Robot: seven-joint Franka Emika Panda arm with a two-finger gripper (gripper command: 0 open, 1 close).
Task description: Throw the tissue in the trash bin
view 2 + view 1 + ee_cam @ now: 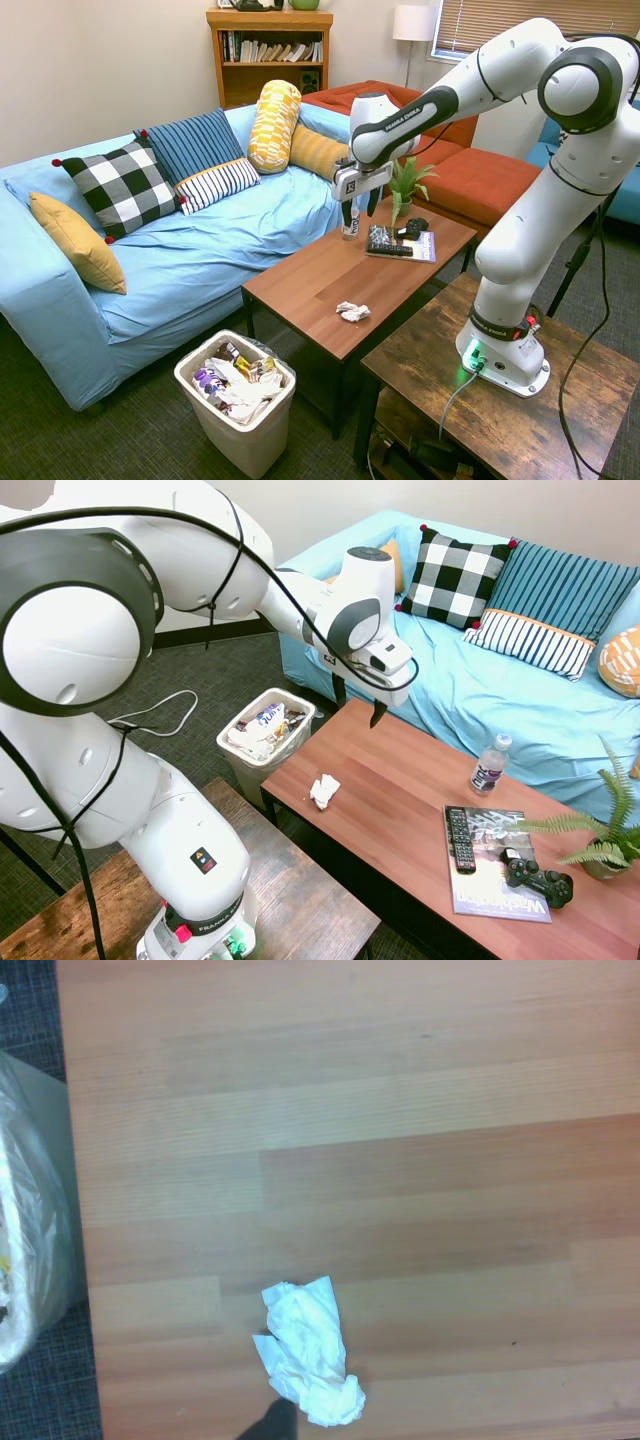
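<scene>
The main risk from here was a poor pinch: the tissue [324, 790] was a soft, irregular wad lying flat on the wooden worktop [420, 780], so fingers that came down off-centre or stopped too high would likely have closed on a loose flap or on nothing, while fingers driven too low would have struck the wood. A second risk was the carry, since a light wad held by one corner could slip free before it reached the trash bin [240, 405], which stood on the floor just off the worktop's short end and was already heaped with wrappers and papers, leaving little room for a drop that was not well centred. The claw [358, 702] hung empty in the air above the worktop, its two dark fingers parted with a clear gap between them and pointing down. It was high over the worktop's bin end, and the tissue lay well below it and apart from it, near the short end closest to the bin and toward the long edge away from the sofa. In the wrist view the tissue [310, 1355] showed crisp against the wood, with the bin's liner [30, 1230] beyond the worktop's edge.
</scene>
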